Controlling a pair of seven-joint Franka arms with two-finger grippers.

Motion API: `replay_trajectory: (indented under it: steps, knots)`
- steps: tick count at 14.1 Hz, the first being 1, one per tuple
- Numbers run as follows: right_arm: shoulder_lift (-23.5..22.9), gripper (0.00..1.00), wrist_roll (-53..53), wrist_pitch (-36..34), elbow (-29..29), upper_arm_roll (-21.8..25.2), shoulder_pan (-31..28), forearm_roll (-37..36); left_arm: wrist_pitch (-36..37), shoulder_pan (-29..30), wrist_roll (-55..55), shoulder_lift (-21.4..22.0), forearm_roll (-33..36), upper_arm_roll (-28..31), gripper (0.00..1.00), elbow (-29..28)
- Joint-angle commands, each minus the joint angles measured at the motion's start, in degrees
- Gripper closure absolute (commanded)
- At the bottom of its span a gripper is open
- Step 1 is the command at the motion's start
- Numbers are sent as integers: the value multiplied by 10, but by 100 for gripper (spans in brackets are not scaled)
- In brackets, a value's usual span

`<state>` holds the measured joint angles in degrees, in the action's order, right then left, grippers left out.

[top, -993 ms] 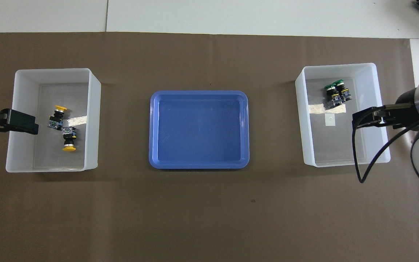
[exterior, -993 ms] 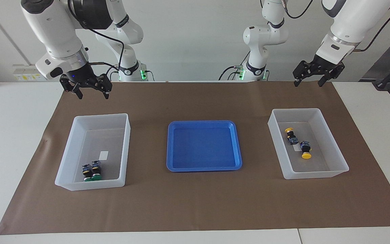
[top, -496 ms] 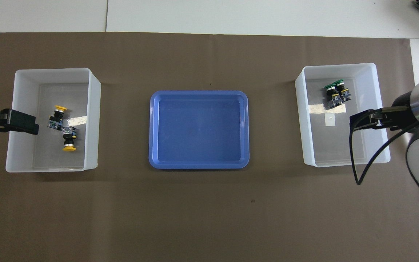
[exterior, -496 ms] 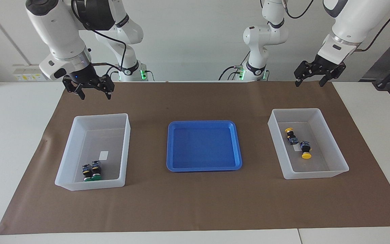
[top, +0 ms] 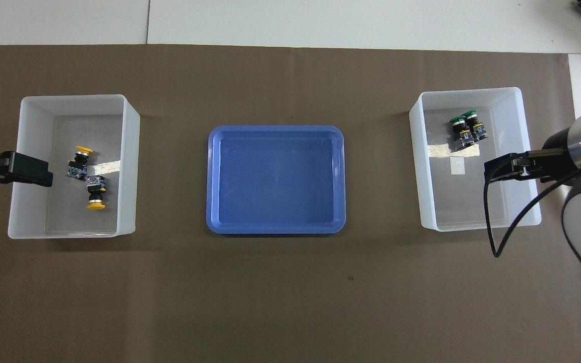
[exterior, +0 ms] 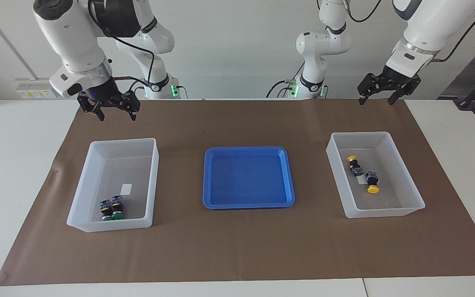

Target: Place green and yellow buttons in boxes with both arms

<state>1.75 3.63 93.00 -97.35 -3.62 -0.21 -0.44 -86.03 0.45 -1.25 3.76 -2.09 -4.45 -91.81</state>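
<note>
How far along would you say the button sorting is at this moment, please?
It looks finished. Both green-capped push buttons lie in the translucent white bin at the right arm's end; both yellow-capped push buttons lie in the matching bin at the left arm's end. The shallow blue tray holds nothing. The right gripper and left gripper, open and raised, carry nothing.
</note>
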Motion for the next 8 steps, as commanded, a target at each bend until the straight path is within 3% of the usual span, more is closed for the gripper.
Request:
replay_trajectory:
  steps: [1, 8]
  knots:
    - [16, 0, 1, 14, -20, -4, -4, 10, -1, -4, -2, 16, -6, 2, 0, -15]
    - [16, 0, 1, 14, -20, -4, -4, 10, -1, -4, -2, 17, -5, 1, 0, -15]
